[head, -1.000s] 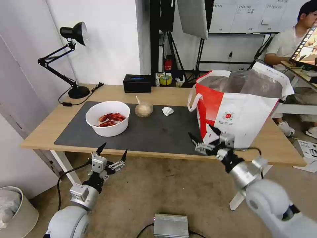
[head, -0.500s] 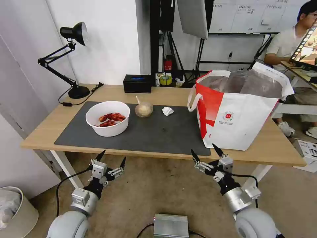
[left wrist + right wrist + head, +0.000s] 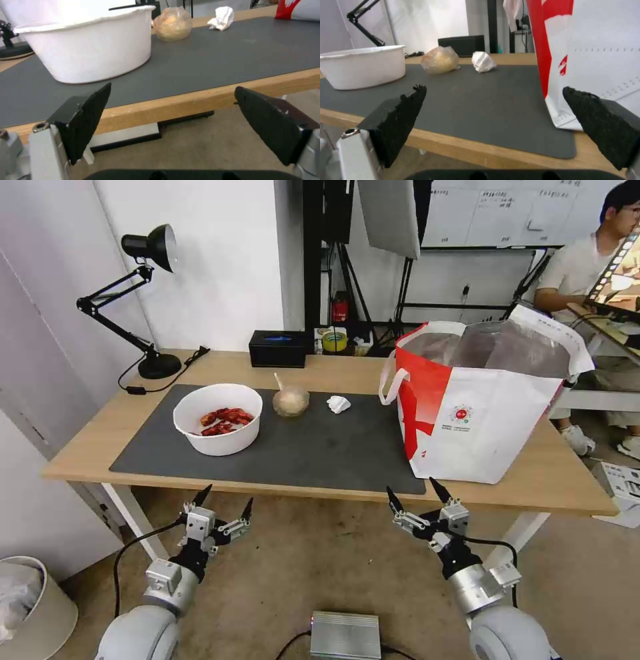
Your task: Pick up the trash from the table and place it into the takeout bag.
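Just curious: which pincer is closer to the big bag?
The right pincer, just below the table edge under the bag. The left pincer hangs below the bowl, farther off.

My right gripper (image 3: 413, 493) now below table (image 3: 333, 365) front edge, pulled back from takeout bag (image 3: 480, 407) where it hovered a second ago; barely lower than half a second ago. Fingers spread wide as before. My left gripper (image 3: 223, 499) dropped slightly below table edge too.

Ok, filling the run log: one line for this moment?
left gripper: open, below table edge | right gripper: open, below edge | bowl, tissue: on mat
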### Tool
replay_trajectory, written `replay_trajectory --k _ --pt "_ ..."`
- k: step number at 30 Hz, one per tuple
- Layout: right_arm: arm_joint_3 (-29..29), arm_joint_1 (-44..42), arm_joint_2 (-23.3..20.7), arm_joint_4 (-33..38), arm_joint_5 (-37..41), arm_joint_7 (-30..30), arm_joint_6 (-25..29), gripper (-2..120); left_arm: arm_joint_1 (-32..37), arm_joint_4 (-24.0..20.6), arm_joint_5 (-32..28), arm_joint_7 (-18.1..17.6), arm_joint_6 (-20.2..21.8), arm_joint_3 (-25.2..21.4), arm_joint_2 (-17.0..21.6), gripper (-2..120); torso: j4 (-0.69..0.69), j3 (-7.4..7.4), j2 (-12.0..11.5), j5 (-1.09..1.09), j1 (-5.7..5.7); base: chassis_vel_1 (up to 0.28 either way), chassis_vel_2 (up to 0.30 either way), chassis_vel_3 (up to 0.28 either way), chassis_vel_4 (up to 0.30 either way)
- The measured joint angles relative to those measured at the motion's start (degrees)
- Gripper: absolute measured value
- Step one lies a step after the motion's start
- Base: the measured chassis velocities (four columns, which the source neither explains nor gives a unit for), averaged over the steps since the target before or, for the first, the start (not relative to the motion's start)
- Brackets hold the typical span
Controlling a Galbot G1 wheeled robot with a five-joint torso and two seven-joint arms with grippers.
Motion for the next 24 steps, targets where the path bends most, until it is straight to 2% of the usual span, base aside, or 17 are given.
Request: replay_trajectory --k 13,18,24 --pt "-1.74 3.14 0.59 -0.60 0.04 0.17 -1.30 100 -0.45 0.36 -0.05 -0.04 -0.13 0.36 0.03 100 -0.01 0.01 0.00 0.00 0.00 0.000 0.000 0.000 0.000" --pt "-4.49 9.41 -0.90 -0.09 0.53 1.70 -5.67 100 -0.87 0.44 -0.15 -0.08 -0.17 0.87 0.44 100 0.00 0.01 0.00 0.00 0.00 0.000 0.000 0.000 0.000" --pt "-10.83 20.09 -2.60 -0.66 1.78 4.49 -15.46 100 -0.98 0.41 -0.18 -0.12 -0.19 0.92 0.77 100 -0.01 0.01 0.00 0.00 0.00 0.000 0.000 0.000 0.000"
